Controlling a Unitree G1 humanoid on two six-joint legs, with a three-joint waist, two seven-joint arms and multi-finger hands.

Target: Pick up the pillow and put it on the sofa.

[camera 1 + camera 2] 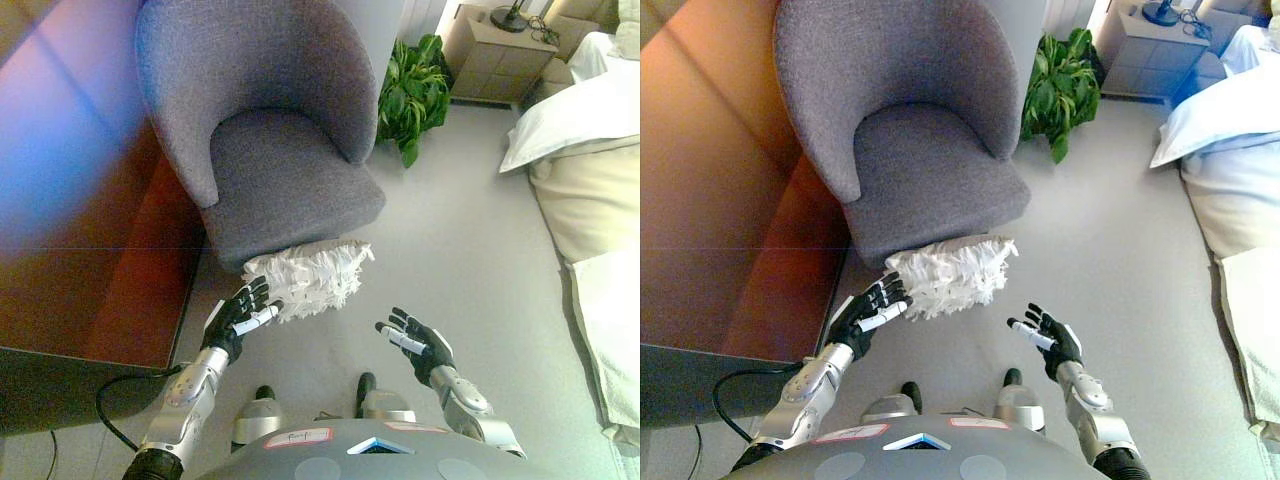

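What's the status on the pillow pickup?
Left hand open, above white shaggy pillow. Right hand open, clear of it. Pillow on floor against grey upholstered armchair. Nothing blocking.

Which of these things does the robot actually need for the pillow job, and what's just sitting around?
For the job:
white pillow on the floor
grey armchair, the seat
left hand
right hand

Just there:
potted plant
bed
nightstand
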